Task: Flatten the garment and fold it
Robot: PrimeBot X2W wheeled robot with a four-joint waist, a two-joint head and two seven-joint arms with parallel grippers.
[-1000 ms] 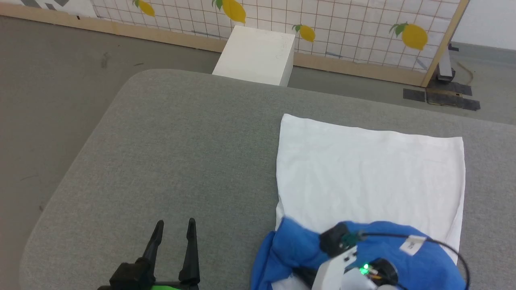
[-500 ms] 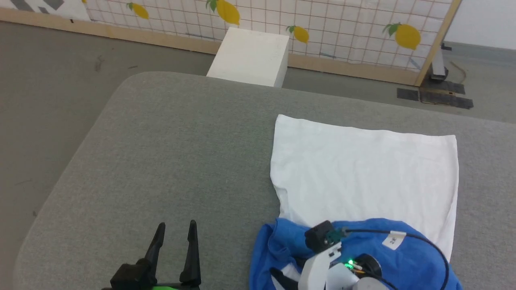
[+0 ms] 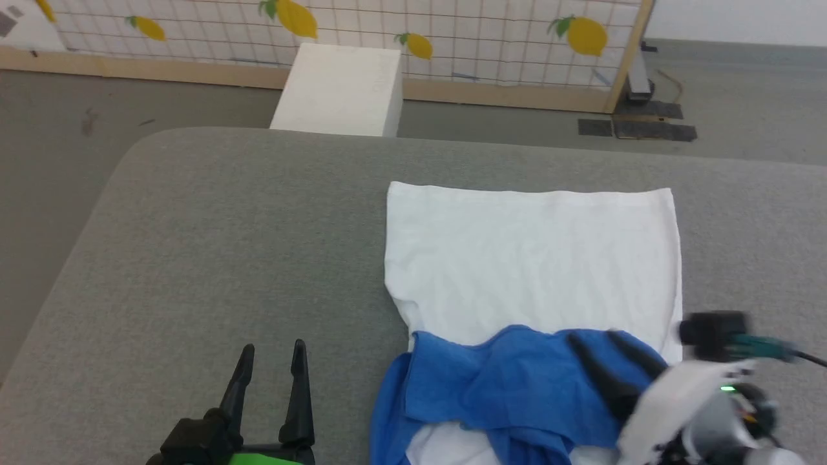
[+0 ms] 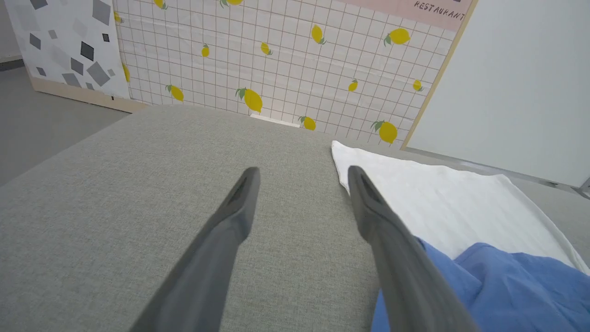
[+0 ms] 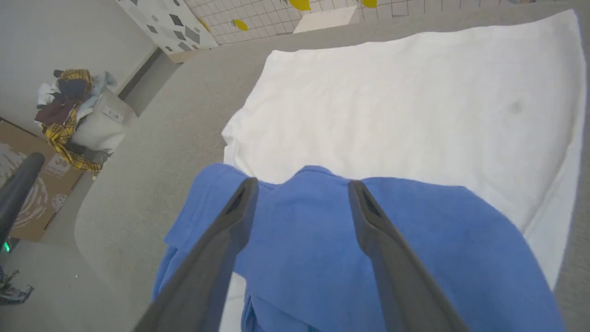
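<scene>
Right hand (image 3: 592, 337) has let go, splayed near the garment's (image 3: 530, 258) right edge.

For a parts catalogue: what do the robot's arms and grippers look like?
Each ends in two long, dark, tapering fingers. The left gripper rises from a black base with a bright green patch. The right gripper sits on a white wrist shell bearing a black camera block, a teal plug, a black cable and a small green light.
</scene>
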